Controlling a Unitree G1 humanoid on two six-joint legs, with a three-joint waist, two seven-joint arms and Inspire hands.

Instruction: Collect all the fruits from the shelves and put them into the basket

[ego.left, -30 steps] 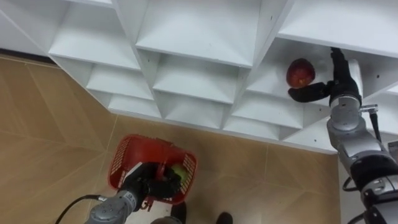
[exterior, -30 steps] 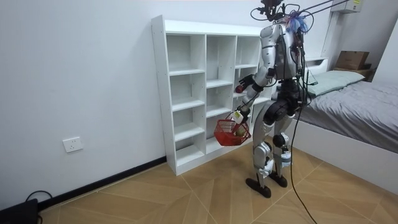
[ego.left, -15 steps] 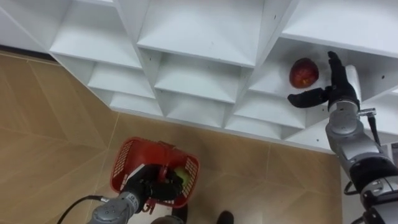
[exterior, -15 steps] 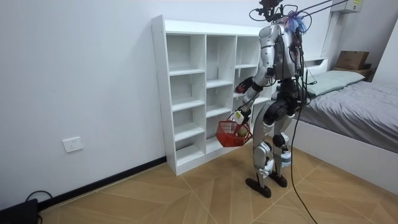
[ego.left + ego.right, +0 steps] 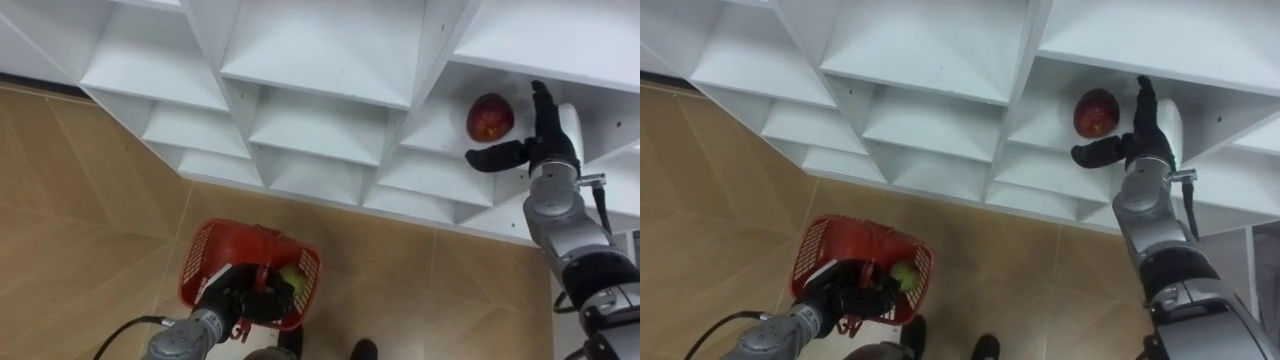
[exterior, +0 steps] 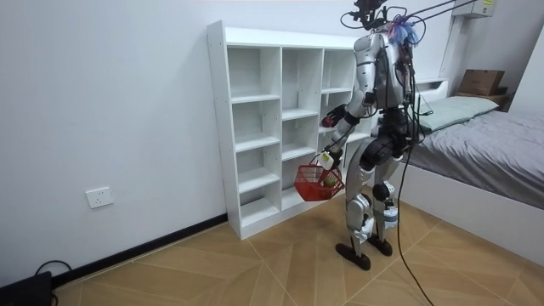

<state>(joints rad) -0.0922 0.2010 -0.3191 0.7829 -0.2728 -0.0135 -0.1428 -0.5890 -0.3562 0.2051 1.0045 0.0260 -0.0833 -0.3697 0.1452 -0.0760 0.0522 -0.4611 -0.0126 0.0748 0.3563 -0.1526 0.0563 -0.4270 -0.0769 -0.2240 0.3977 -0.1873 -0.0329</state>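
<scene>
Red apple lies in the closet; right hand, fingers spread, beside it; left hand grips basket.

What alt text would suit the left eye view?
The right hand, fingers open, is beside a red apple in a white closet compartment. Lower down, the left hand holds a red basket with a green fruit inside.

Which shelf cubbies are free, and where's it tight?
The cubbies left of the red apple are bare. Crowded: the apple's cubby, with the open right robot hand beside it, and the red basket in the left robot hand, holding a green fruit.
</scene>
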